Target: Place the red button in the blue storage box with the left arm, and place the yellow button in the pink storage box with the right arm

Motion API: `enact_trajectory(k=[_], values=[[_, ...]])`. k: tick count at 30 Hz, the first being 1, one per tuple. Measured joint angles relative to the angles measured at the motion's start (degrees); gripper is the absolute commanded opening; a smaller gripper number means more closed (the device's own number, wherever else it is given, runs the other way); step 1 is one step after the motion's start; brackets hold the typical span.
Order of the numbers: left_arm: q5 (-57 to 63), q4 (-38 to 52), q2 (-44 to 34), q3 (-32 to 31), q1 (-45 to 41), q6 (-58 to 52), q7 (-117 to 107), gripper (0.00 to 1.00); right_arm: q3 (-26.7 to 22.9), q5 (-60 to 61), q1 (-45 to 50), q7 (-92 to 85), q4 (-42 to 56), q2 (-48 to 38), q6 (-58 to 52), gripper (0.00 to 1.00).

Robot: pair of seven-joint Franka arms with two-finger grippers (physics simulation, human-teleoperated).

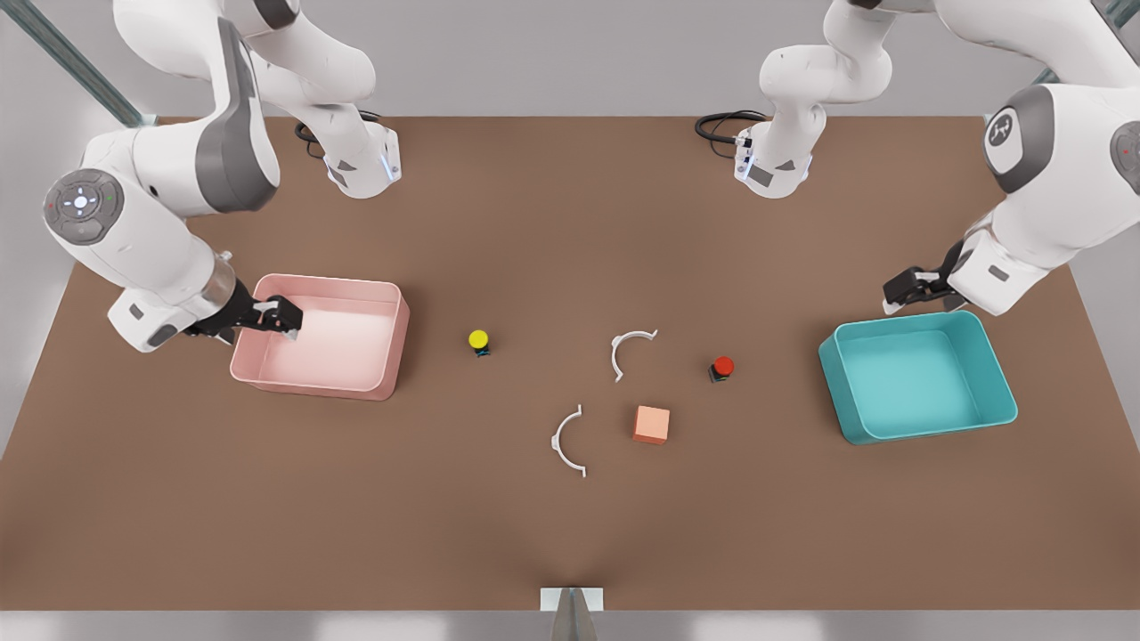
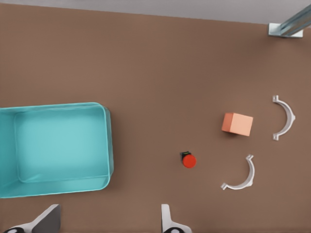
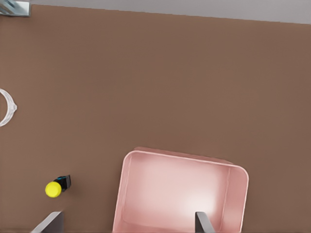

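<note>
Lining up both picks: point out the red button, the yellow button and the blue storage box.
red button (image 1: 723, 365): front view, on its red cap.
yellow button (image 1: 478, 338): front view, on its yellow cap.
blue storage box (image 1: 830, 374): front view, on its outer wall.

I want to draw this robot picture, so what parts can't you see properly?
- Blue storage box: one end cut off by the left wrist view's edge.
- Pink storage box: near end cut off by the right wrist view's edge.
- Left gripper, right gripper: just open fingertips show.
- Both arms' tops: cut off in the front view.
</note>
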Motion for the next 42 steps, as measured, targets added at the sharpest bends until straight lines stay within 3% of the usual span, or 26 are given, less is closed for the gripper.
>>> enact_trajectory(k=[4, 8, 10, 16, 22, 32, 42], values=[[0.1, 0.0, 1.8, 0.0, -2.0, 0.4, 0.9, 1.00, 1.1, 0.0, -0.2, 0.3, -2.2, 0.7, 0.2, 1.00], [0.5, -1.0, 10.4, -0.2, -16.1, 3.7, -0.1, 1.00, 4.0, -0.1, 2.7, 0.7, -5.9, 3.6, 3.2, 1.00], [0.6, -5.8, 11.7, -0.2, -18.8, 7.7, -1.2, 1.00, 4.2, -0.2, 4.8, 0.9, -5.9, 7.0, 5.3, 1.00], [0.6, -19.2, 13.0, 0.1, -19.0, 23.3, -4.3, 1.00, 5.1, -0.1, 14.2, 3.7, -10.2, 14.6, 13.1, 1.00], [0.6, -22.2, 17.5, 0.1, -18.7, 33.2, -6.4, 1.00, 7.2, 0.0, 15.3, 8.0, -22.6, 11.5, 20.9, 1.00], [0.7, -41.5, 13.4, 0.2, -18.1, 51.5, -8.4, 0.99, 9.3, -0.1, 15.9, 13.8, -31.0, 15.3, 33.1, 1.00], [0.7, -42.6, 17.6, 0.2, -18.0, 64.1, -9.5, 0.99, 9.3, -0.1, 16.1, 18.3, -35.7, 16.4, 40.5, 1.00]])
